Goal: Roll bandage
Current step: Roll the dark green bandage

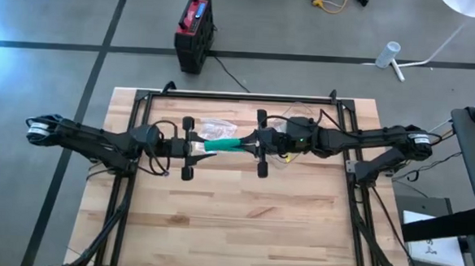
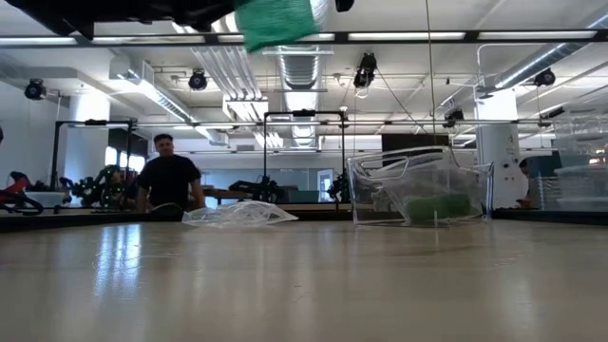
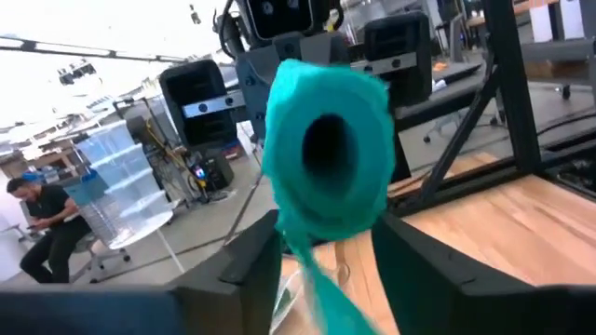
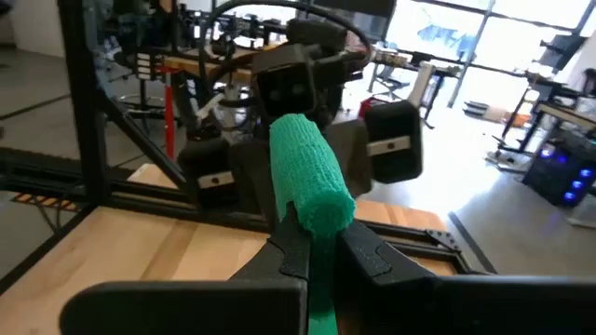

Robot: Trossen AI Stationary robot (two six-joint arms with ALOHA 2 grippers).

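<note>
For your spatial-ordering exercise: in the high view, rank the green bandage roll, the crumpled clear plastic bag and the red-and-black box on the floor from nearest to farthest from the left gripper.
1. Green bandage roll: at the left gripper, toward table centre.
2. Crumpled clear plastic bag: on the table just behind.
3. Red-and-black box: on the floor beyond the table's far edge.

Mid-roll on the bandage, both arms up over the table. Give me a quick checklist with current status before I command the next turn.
1. Right gripper clamped on the green bandage: ok, fingers shut on the strip just below the roll.
2. Left gripper gripping the roll: cannot tell; its fingers flank the roll's end, contact unclear.
3. Bandage clear of the table: ok, low view shows it hanging high above the surface.
4. Loose tail under control: not ok, a strip dangles free between the left fingers.
5. Crumpled plastic wrapper out of the way: ok, lying on the table beneath, untouched.
6. Clear bin clear of the arms: ok, standing apart on the table.
</note>
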